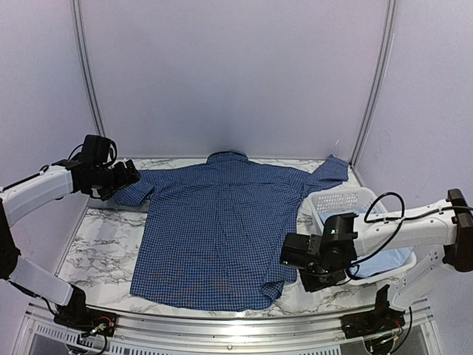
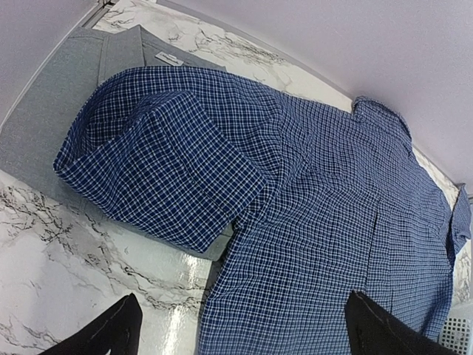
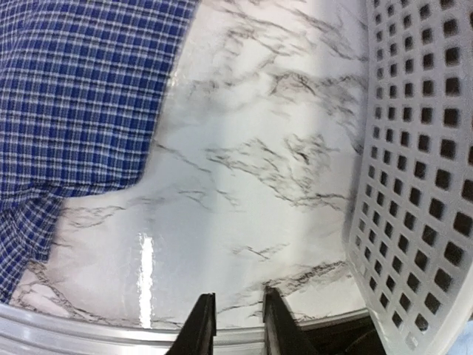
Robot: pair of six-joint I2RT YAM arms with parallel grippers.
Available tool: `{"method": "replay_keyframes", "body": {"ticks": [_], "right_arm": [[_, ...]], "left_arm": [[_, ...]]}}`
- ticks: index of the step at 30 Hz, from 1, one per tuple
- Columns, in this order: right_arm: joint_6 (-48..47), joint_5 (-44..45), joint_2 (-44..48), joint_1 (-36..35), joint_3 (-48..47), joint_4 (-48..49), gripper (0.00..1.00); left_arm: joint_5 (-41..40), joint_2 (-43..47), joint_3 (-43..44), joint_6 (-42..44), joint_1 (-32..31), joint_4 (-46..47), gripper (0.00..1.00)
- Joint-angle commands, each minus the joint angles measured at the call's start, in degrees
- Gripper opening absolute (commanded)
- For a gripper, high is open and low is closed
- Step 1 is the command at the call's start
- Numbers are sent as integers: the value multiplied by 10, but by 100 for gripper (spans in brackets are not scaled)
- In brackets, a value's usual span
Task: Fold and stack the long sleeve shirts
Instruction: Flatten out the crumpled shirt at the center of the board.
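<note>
A robot lab booth: plain white panel walls (image 1: pixel 222 74), metal posts (image 1: pixel 86 74), marble-print table (image 1: pixel 103 244) edged with aluminium rail (image 1: pixel 222 325).

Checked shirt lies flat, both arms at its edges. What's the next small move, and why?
Probably move the right gripper to the rumpled bottom corner and close on it, to straighten the dark blue shirt. The left gripper hangs open right above the sleeve, which lies out over the grey shirt; the right gripper, jaws barely apart and empty, is over bare table.
</note>
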State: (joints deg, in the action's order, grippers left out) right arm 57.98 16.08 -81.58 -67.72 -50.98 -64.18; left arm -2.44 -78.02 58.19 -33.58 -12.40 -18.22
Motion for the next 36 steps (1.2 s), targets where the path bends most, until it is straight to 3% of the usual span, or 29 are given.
{"method": "replay_keyframes", "body": {"ticks": [1, 6, 12, 20, 25, 27, 32, 36], "right_arm": [[-8, -20, -8, -5, -33, 77, 26], [-14, -44, -19, 5, -15, 180, 37], [-8, -20, -31, 44, 15, 237, 40], [-11, 10, -96, 57, 26, 243, 40], [25, 24, -89, 52, 56, 184, 40], [38, 24, -68, 52, 70, 169, 33], [50, 18, -44, 57, 90, 190, 2], [50, 20, -58, 58, 74, 167, 0]], "left_arm": [[12, -8, -15, 1, -3, 13, 99], [15, -5, -23, 2, -3, 12, 99], [16, -5, -22, 3, -3, 12, 99], [16, -6, -23, 4, -3, 12, 99], [14, -4, -24, 5, -3, 12, 99], [16, -8, -22, 4, -3, 12, 99], [20, -19, -16, 0, -3, 13, 99], [19, -18, -14, 4, -3, 12, 99]]}}
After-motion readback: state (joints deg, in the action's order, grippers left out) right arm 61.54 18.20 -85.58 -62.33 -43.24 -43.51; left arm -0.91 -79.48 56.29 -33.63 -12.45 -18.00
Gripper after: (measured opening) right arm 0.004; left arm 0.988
